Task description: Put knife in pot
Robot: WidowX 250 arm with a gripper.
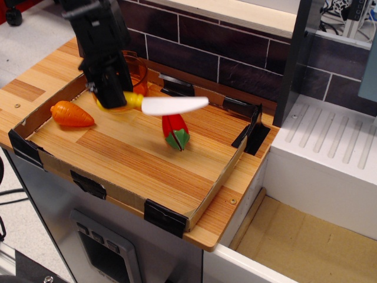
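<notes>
The gripper (112, 97) is closed on the yellow handle of the knife (159, 105) and holds it clear of the bench (35, 79). The knife lies roughly level in the air, its handle at the left inside the gripper and its curved white blade pointing right. The blade passes in front of the upper part of the red-and-green pepper (175, 133), which lies on the tray floor below it.

The pot (136, 69), amber and translucent, stands at the far left corner of the tray, directly behind the gripper. The black gripper body covers most of it, so only part of the rim and wall on the right side shows. The knife handle overlaps the near edge of the pot in this view; whether it touches the rim cannot be told.

1 orange carrot (70, 114) lies on the tray floor at the left, near the gripper but apart from it. The cardboard tray wall (118, 197) runs along the near side with black tape at its corners. A dark brick wall (224, 56) stands at the far side.
</notes>
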